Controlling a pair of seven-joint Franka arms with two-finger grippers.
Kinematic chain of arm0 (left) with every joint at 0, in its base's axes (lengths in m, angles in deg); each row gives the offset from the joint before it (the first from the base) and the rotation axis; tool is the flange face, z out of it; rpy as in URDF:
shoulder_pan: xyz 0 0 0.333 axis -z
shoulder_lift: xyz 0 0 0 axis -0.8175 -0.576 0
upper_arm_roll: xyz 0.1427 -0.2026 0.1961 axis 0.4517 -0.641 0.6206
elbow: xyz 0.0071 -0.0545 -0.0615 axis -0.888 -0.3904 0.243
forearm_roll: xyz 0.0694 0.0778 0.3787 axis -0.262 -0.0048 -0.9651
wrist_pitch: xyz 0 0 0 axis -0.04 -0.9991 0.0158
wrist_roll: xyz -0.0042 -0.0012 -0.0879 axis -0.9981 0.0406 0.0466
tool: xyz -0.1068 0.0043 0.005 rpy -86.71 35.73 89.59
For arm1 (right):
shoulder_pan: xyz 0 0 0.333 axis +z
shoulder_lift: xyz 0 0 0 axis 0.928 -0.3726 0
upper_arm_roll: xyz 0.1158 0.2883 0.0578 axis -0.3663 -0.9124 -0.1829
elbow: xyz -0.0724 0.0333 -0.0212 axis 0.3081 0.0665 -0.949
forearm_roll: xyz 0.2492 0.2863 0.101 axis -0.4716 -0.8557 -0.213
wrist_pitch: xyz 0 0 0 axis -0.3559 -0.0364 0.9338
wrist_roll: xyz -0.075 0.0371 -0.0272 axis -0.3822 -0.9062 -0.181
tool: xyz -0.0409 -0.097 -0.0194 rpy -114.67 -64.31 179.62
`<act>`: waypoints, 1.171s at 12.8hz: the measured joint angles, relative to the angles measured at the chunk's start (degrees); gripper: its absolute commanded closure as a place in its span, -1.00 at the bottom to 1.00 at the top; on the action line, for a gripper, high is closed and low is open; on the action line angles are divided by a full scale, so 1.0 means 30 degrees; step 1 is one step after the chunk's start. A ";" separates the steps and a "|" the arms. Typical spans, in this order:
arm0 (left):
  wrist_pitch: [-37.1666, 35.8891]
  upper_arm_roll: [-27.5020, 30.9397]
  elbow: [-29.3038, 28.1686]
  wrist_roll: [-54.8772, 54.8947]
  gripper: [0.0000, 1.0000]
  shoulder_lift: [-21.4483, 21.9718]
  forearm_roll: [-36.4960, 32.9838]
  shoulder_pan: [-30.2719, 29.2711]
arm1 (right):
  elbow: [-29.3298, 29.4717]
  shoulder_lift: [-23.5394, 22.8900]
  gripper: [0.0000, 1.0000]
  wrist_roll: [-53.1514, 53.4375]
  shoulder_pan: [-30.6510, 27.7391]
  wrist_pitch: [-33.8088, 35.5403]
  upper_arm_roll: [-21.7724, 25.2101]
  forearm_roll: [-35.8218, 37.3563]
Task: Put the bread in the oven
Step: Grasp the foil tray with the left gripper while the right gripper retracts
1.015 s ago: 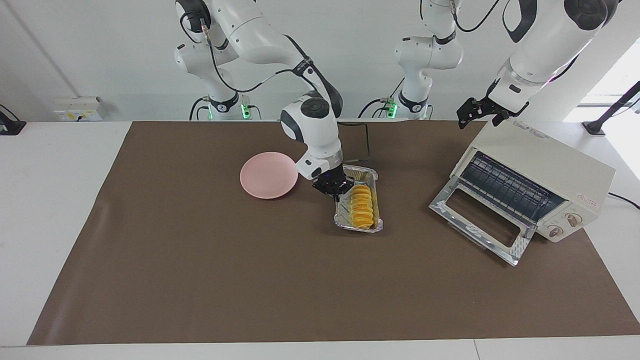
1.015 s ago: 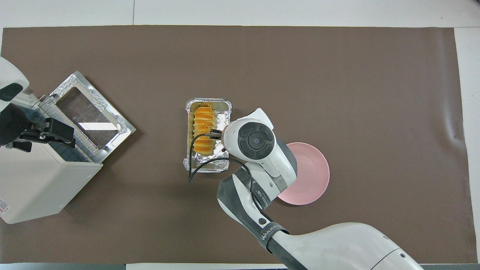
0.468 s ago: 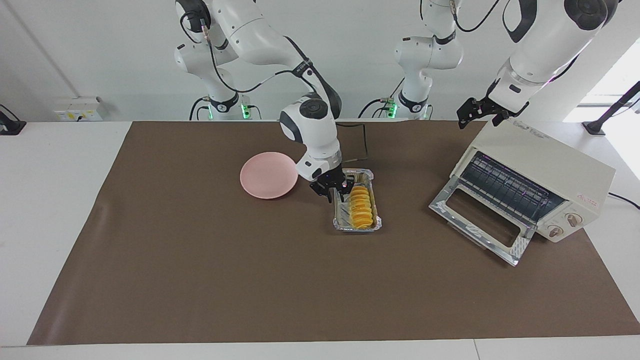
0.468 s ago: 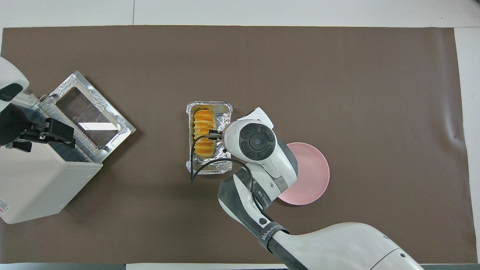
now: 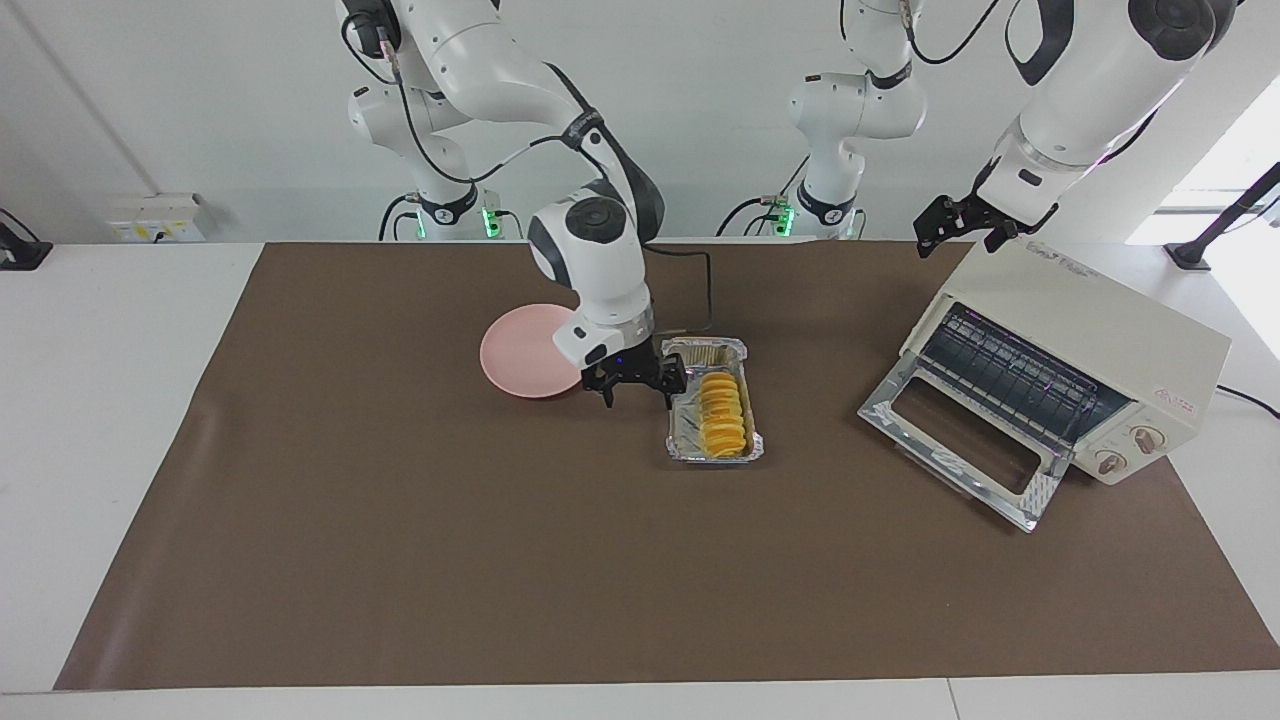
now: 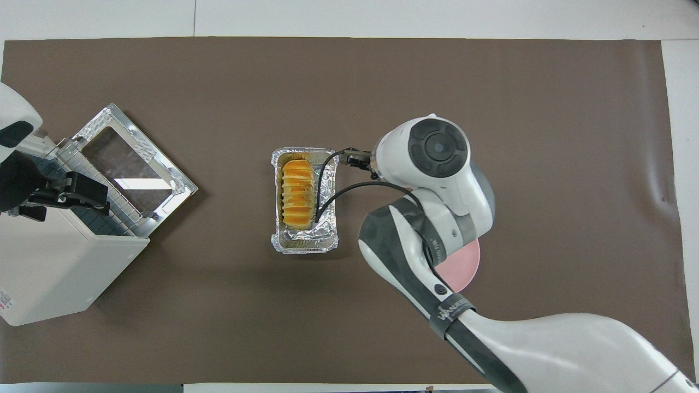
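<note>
The bread (image 5: 722, 412), a ridged golden-yellow loaf, lies in the crinkled foil tray (image 5: 690, 445) in the middle of the table. It also shows in the overhead view (image 6: 297, 191). My right gripper (image 5: 637, 397) is open and empty, well above the mat between the tray and the pink plate. The cream-white oven (image 5: 1090, 330) stands at the left arm's end of the table, its glass door (image 5: 955, 440) dropped open and its wire rack showing. My left gripper (image 5: 962, 235) waits open high over the oven's open front.
A round pink plate (image 5: 525, 350) lies beside the tray toward the right arm's end, partly covered by the right arm in the overhead view (image 6: 467, 267). A brown mat (image 5: 400, 550) covers the table. A black cable trails from the right wrist over the tray.
My right gripper has let go of the foil tray's rim and moved sideways toward the pink plate. The tray shifted slightly and settled flat. The left arm has not moved.
</note>
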 measured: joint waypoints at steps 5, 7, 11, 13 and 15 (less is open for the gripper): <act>0.3025 -0.0557 -0.0099 -0.0634 -1.00 -0.0118 0.0419 0.1631 | 0.0273 0.1813 -1.00 -0.9992 -0.5544 0.2459 0.0089 -0.0016; 0.4938 -0.0782 -0.0189 -0.2999 -1.00 -0.0847 0.0728 0.3824 | 0.0546 0.2592 -1.00 -1.1186 -0.6053 0.4510 0.0082 -0.0015; 0.8841 -0.0871 0.0040 -0.7132 -1.00 -0.4811 0.0807 0.7276 | 0.1011 0.5295 -1.00 -1.2570 -0.6496 0.9989 0.0121 -0.0012; 1.0520 -0.0888 -0.0052 -0.7593 -1.00 -0.6704 0.0807 0.8126 | 0.1007 0.6324 -1.00 -1.3355 -0.7117 1.1969 0.0159 -0.0011; 1.1775 -0.0889 -0.0489 -0.7934 -1.00 -0.7908 0.0808 0.8860 | 0.0998 0.6840 -1.00 -1.3759 -0.7764 1.3335 0.0195 -0.0005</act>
